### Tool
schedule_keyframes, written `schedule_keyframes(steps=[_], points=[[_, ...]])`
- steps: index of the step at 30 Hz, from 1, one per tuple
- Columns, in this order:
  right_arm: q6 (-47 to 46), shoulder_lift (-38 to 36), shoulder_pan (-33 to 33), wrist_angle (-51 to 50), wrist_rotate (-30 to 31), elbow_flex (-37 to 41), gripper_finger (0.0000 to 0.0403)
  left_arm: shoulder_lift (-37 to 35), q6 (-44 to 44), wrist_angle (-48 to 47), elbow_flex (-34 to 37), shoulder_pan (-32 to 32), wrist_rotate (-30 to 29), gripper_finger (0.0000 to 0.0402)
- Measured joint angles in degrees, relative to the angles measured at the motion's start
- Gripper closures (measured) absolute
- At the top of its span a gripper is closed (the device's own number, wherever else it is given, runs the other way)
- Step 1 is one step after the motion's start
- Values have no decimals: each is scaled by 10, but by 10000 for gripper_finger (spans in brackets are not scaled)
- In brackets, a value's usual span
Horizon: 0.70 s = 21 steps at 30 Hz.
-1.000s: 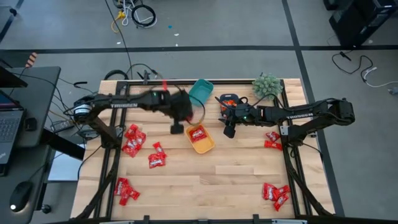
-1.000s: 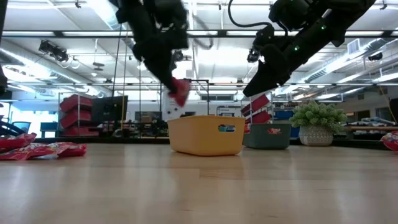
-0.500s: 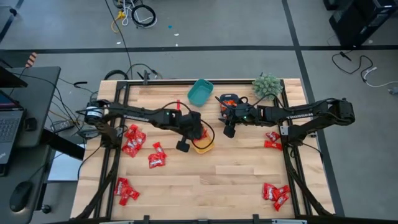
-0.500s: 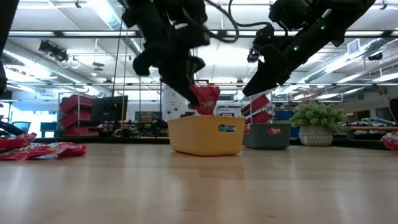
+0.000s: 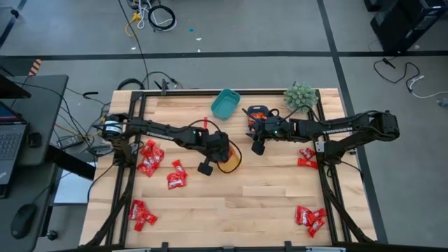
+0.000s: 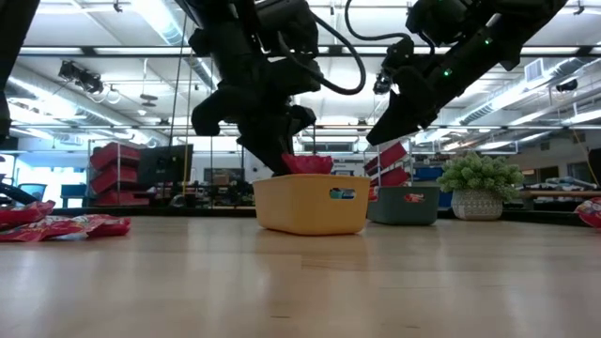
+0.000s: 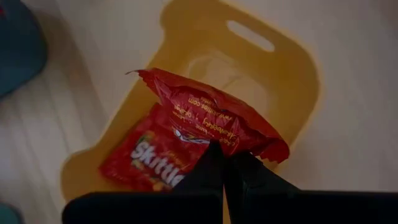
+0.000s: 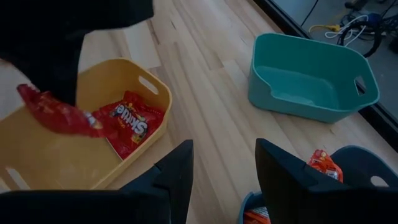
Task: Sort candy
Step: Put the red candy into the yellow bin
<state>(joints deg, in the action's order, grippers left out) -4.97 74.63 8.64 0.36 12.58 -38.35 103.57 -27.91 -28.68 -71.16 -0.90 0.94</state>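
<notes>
My left gripper (image 5: 221,150) is over the yellow bin (image 6: 310,205), shut on a red candy packet (image 7: 211,115). A second red packet (image 8: 132,127) lies flat on the bin's floor. My right gripper (image 5: 257,145) hovers open above the table just right of the yellow bin, touching nothing. Loose red candies lie in heaps on the table at the left (image 5: 149,158), (image 5: 176,175), (image 5: 140,213) and at the right (image 5: 306,155), (image 5: 310,218). The left arm hides most of the yellow bin in the high view. My left gripper pinches the red packet between its two fingers at one edge (image 7: 239,146), coming from above and slanting down. The packet sticks out past the fingertips, crumpled, at the height of the bin's rim (image 6: 308,164) and above the packet on the bin's floor.
An empty teal bin (image 5: 225,103) stands near the far edge. A dark blue bin (image 5: 257,112) holding orange-red candy sits beside it, under the right arm. A small potted plant (image 5: 301,96) is at the far right corner. Bare wood lies along the near middle (image 5: 231,210).
My left gripper has moved from beside the teal bin toward the near edge and down over the yellow bin, staying shut on the red packet. The packet has dropped from well above the bin to its rim.
</notes>
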Motion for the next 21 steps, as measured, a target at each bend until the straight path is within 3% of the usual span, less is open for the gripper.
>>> schedule_keyframes(steps=[6,14,18,21], points=[[0,0,0,0,0,0,245,0,14,-3,0,11,-39,373],[0,0,1,3,0,0,245,0,31,-7,-3,16,-81,275],[0,0,1,3,0,0,245,0,35,-54,-32,16,-88,240],[1,0,1,3,0,0,245,-3,73,-136,-64,15,-111,247]])
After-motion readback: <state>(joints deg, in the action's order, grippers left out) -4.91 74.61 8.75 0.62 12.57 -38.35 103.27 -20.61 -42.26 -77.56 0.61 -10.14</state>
